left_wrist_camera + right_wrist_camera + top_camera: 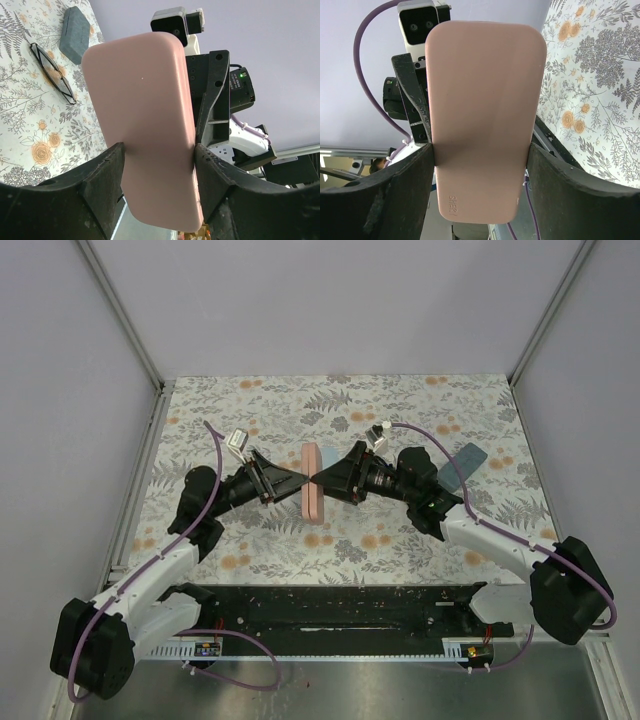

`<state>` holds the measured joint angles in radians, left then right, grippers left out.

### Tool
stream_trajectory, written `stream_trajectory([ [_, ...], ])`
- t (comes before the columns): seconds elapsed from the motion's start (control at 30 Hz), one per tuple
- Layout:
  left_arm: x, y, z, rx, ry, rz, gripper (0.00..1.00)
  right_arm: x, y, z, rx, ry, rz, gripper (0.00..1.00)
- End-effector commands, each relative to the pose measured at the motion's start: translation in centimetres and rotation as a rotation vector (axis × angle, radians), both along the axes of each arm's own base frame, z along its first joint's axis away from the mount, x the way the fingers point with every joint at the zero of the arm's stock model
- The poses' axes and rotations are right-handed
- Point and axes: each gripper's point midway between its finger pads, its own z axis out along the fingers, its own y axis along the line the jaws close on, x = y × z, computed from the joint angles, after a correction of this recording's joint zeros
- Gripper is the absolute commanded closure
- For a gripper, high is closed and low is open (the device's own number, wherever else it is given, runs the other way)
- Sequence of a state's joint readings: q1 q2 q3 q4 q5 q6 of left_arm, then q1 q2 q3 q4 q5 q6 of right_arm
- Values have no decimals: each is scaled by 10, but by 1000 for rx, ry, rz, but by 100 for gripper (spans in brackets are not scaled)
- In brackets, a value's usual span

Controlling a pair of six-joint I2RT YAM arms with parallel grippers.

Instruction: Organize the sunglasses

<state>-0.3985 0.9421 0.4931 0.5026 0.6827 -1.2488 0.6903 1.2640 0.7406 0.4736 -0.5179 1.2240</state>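
A pink oblong case [312, 502] is held in the air above the middle of the floral table, gripped from the right. My left gripper [303, 483] is part open at it from the left, and in the left wrist view both fingers [107, 165] are near its long sides. My right gripper [322, 483] is shut on the same pink case [485, 80] from the right, jaws tight against its edges. A pair of sunglasses [52, 72] with see-through lenses and a thin black frame lies on the table beyond the case. The right arm hides them in the top view.
A blue-grey case [466, 464] lies to the right of the right arm and shows behind the sunglasses as the blue-grey case [75, 27]. A light blue piece [328, 457] peeks out beside the pink case. A black rail [330, 615] runs along the near edge.
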Motion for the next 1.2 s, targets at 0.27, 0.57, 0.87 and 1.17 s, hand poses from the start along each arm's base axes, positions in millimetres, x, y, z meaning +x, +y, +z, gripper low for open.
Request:
stream_trajectory([
  [0.27,-4,-13,13,17,-62,-45,44,-9,4,34,91,-86,53,30],
  [0.57,-8,-16,15,8,-67,-62,52,-9,2,34,98,-80,40,43],
  [0.87,-13,-14,29,-31,-96,-79,6,-11,-4,45,133,-86,21,44],
  [1.17,-18,-15,38,-179,-80,-121,5,-12,3,54,212,-64,64,45],
])
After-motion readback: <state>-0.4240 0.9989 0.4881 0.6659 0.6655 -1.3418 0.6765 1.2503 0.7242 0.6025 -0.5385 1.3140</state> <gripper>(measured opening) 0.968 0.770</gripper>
